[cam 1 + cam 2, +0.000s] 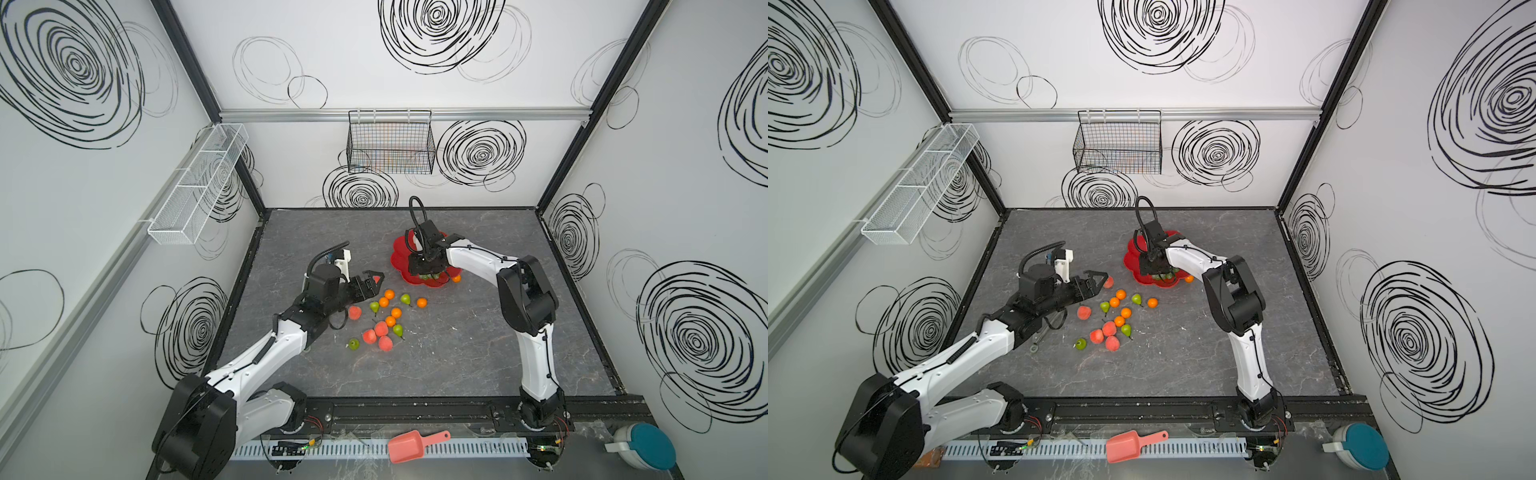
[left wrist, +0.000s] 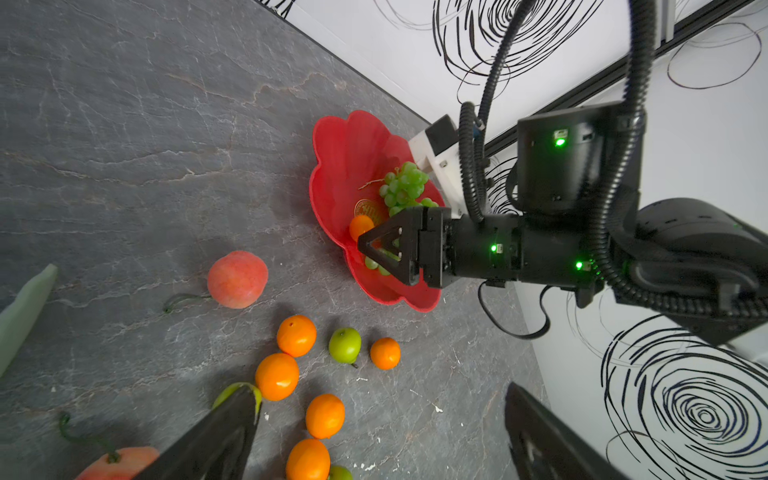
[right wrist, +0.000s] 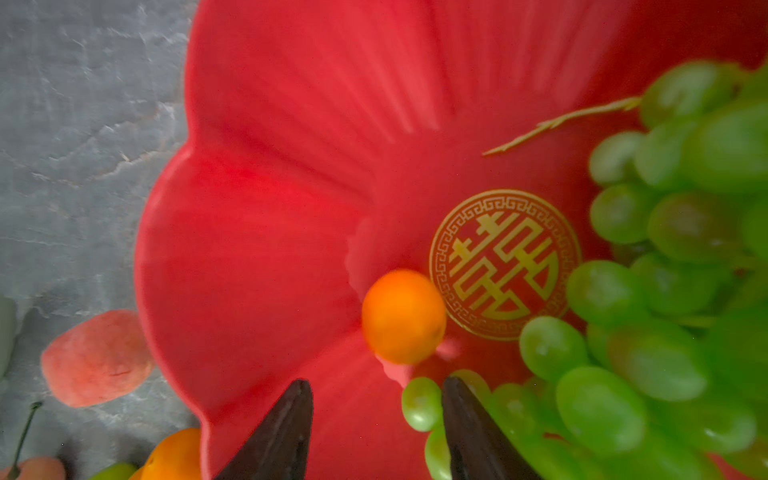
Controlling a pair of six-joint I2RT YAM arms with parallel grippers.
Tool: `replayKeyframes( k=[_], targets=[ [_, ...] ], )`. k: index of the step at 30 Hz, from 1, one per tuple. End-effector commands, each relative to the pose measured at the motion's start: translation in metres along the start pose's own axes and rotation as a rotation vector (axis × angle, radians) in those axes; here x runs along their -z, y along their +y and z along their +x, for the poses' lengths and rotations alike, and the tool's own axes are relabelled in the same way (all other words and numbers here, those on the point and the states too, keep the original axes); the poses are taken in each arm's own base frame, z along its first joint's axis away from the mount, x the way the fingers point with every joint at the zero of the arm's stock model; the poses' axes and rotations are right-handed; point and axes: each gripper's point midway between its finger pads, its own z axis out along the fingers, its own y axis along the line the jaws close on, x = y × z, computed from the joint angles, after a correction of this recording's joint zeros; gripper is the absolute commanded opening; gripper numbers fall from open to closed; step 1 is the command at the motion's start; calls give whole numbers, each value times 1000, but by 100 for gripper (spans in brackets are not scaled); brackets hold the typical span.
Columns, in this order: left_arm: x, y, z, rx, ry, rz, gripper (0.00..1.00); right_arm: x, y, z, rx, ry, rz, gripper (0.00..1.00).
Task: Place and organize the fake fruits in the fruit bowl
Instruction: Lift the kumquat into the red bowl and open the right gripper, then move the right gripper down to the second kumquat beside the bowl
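Note:
The red flower-shaped fruit bowl point(image 1: 401, 253) point(image 3: 270, 208) sits at the back of the table. A bunch of green grapes point(image 2: 405, 185) point(image 3: 673, 291) and one orange point(image 3: 403, 316) lie in it. My right gripper point(image 3: 378, 382) point(image 1: 430, 272) hangs low over the bowl, open, with only red dish between its tips and grapes against one finger. Another orange point(image 1: 456, 278) sits at the bowl's right rim. Loose oranges point(image 1: 396, 312), pears point(image 1: 405, 298) and peaches point(image 1: 381, 328) lie scattered mid-table. My left gripper point(image 2: 380, 390) point(image 1: 374, 280) hovers open at the cluster's left edge, holding nothing.
A peach point(image 2: 237, 279) lies alone between the left gripper and the bowl. A black wire basket point(image 1: 390, 143) hangs on the back wall and a white mesh shelf point(image 1: 195, 187) on the left wall. A salmon-pink scoop point(image 1: 409, 446) lies beyond the front rail.

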Motion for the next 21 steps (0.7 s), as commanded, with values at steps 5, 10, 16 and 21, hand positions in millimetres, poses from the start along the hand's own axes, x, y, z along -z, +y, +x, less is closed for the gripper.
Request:
replayKeyframes(
  k=[5, 10, 16, 21],
  targets=[
    [9, -34, 3, -95, -14, 87, 96, 69, -6, -28, -16, -130, -21, 56],
    [4, -58, 15, -150, -3, 126, 96, 99, -42, -19, -91, -197, -17, 54],
    [-10, -83, 34, -200, 31, 156, 96, 118, -103, 2, -199, -228, 17, 52],
    [-23, -99, 50, -227, 63, 177, 96, 109, -136, 27, -243, -188, 43, 51]
  ],
)
